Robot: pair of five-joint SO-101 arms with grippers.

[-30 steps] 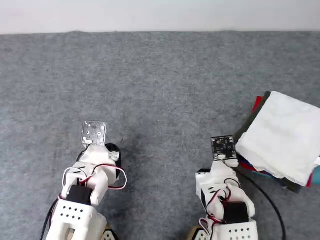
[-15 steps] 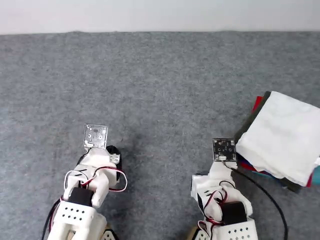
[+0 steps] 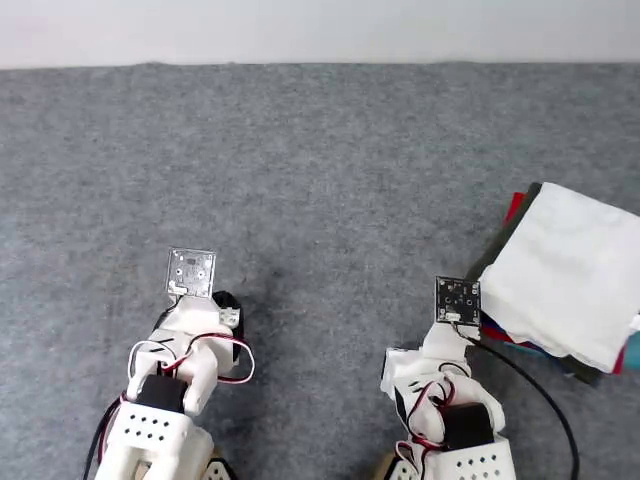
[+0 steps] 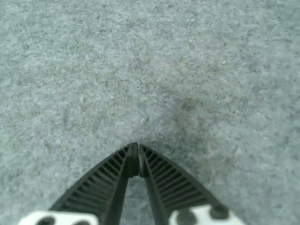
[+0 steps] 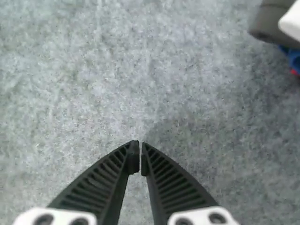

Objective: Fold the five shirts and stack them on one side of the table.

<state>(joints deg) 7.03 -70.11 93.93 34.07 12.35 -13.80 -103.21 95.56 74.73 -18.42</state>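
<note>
Both wrists have eased down toward the grey felt tabletop (image 3: 320, 150), the right one also shifting toward the stack of soft folded shirts (image 3: 565, 280), white over dark grey, red and blue. Left gripper (image 4: 138, 161) and right gripper (image 5: 140, 160) hang over bare felt, jaws together on nothing. Lying askew at the right edge, its long side slanting toward the near right corner, the stack looks light, limp and slippery between layers; pinch a folded edge.
</note>
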